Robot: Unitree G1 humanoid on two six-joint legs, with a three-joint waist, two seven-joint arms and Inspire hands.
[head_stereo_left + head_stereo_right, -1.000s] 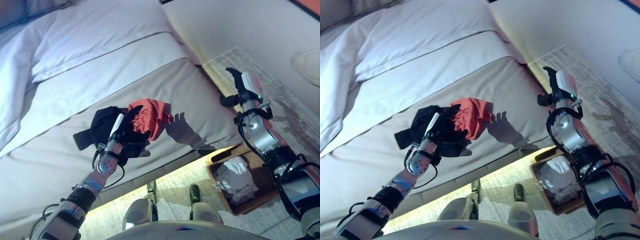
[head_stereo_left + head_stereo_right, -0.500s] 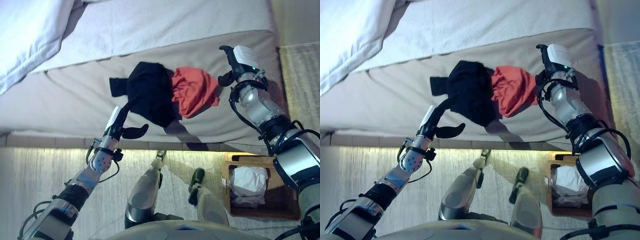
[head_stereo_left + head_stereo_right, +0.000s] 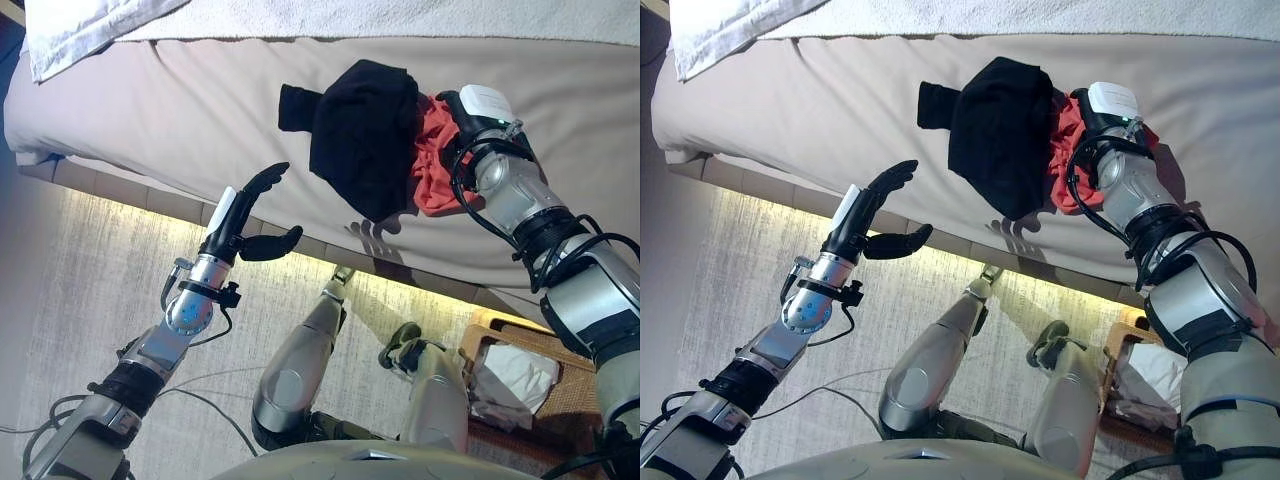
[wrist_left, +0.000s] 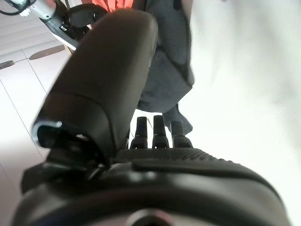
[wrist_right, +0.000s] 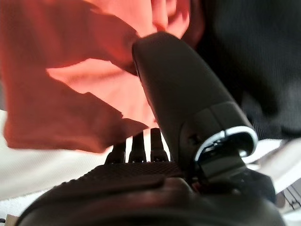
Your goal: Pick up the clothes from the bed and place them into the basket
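Note:
A black garment (image 3: 365, 125) lies near the front edge of the beige bed (image 3: 170, 95). A red garment (image 3: 432, 170) lies against its right side, partly under it. My right hand (image 3: 466, 118) rests on the red garment, its thumb and fingers straight against the cloth in the right wrist view (image 5: 141, 188). My left hand (image 3: 242, 222) is open and empty, held off the bed's front edge to the lower left of the black garment, which shows past it in the left wrist view (image 4: 169, 61). The wooden basket (image 3: 492, 332) stands on the floor at the lower right.
White cloth (image 3: 515, 372) lies in the basket. A white duvet (image 3: 80, 25) covers the bed's far left. A lit strip runs under the bed's front edge (image 3: 130, 185), above pale carpet (image 3: 70, 300).
The camera has swung, so the whole picture has shifted. My right hand has come in onto the red garment. My left hand has drawn back from the black garment, off the bed's edge.

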